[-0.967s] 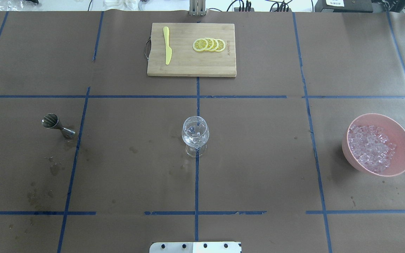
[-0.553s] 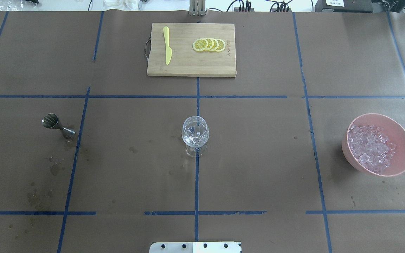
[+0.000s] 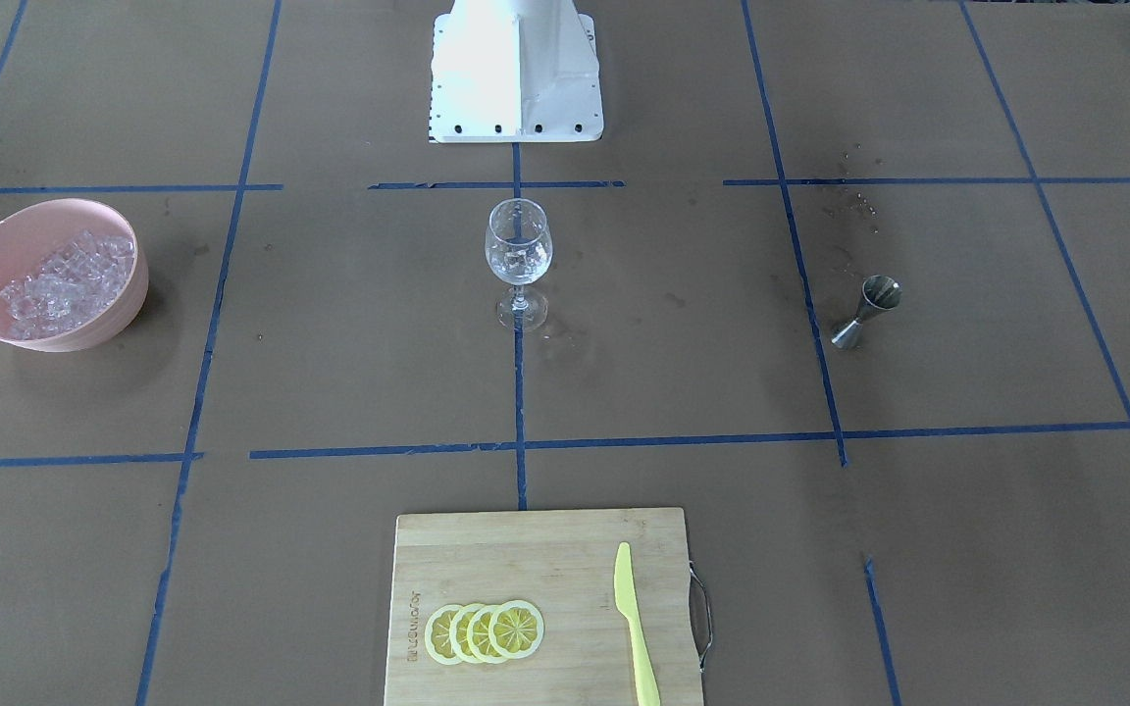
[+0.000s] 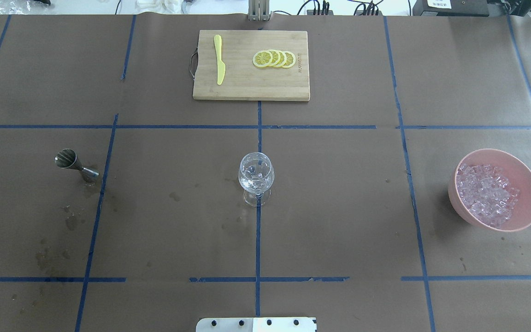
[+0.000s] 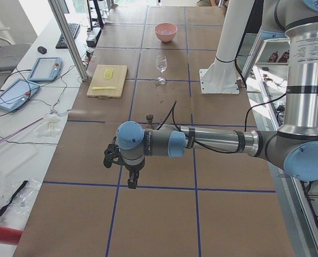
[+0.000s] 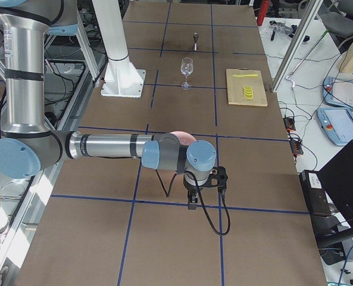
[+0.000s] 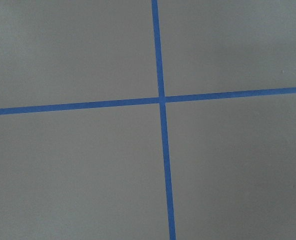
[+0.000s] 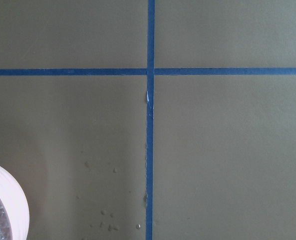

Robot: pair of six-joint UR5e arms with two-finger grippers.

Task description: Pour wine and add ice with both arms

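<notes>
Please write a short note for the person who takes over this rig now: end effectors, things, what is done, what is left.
Left end effector and right end effector: each over bare table; open or shut cannot be told.
Glass upright at centre; measuring cup on robot's left; bowl of ice on its right.
Done: glass seems to hold something clear, maybe ice.
Left: check whether wine is poured.

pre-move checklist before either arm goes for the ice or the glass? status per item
1. Wine glass upright at the table's centre: ok.
2. Ice heaped in the pink bowl, robot's right side: ok.
3. Jigger upright, robot's left side: ok; whether it holds anything: cannot tell.
4. Glass contents: something glassy inside; ice or liquid: cannot tell.
5. Left gripper open: cannot tell, side view only.
6. Right gripper open: cannot tell, side view only.
</notes>
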